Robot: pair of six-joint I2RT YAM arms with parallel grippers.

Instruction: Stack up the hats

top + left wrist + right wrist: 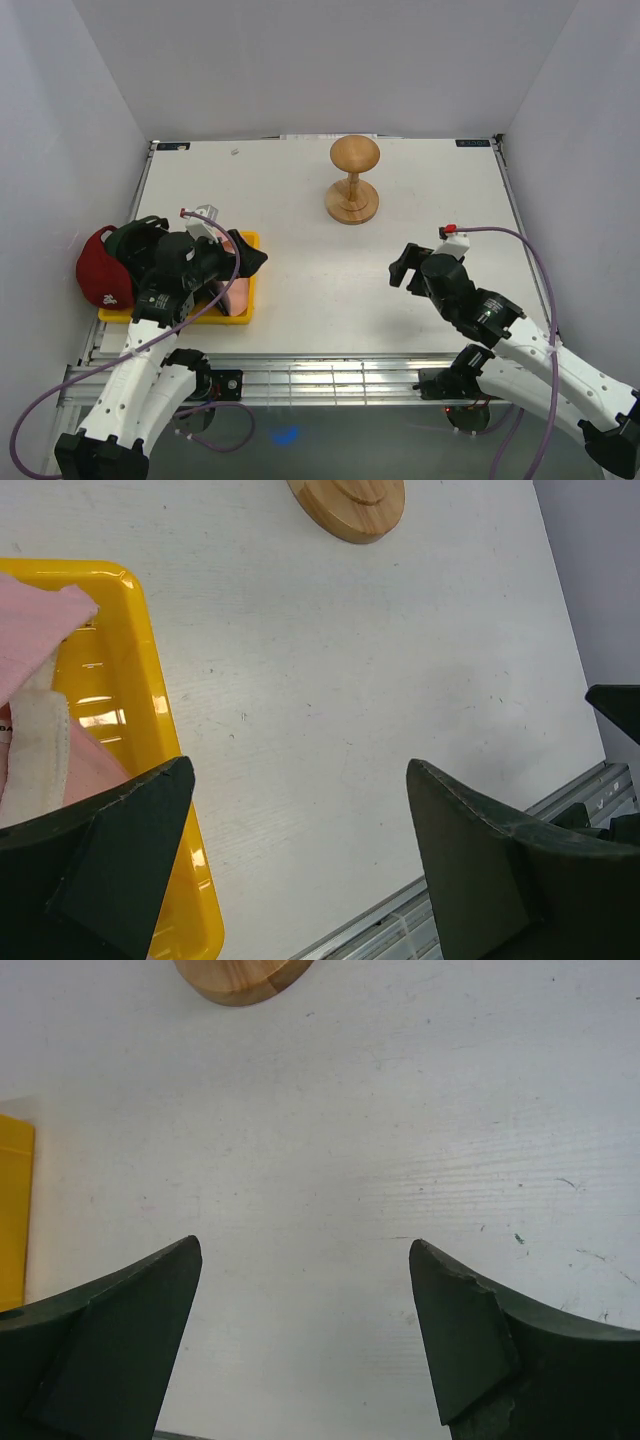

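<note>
A red hat [100,268] with a white emblem lies at the far left, against the left end of the yellow tray [246,240]. A dark hat [128,238] shows partly behind it, mostly hidden under my left arm. Pink fabric with a cream band [40,640] lies in the tray [150,710]; I cannot tell whether it is a hat. My left gripper [246,274] is open and empty over the tray's right edge [300,780]. My right gripper [402,268] is open and empty above bare table [305,1260]. The other hats are hidden.
A round-topped wooden stand [353,180] stands at the back middle of the white table; its base shows in the left wrist view [350,505] and the right wrist view [240,980]. The tray's edge shows at the right wrist view's left [15,1210]. Grey walls enclose the table.
</note>
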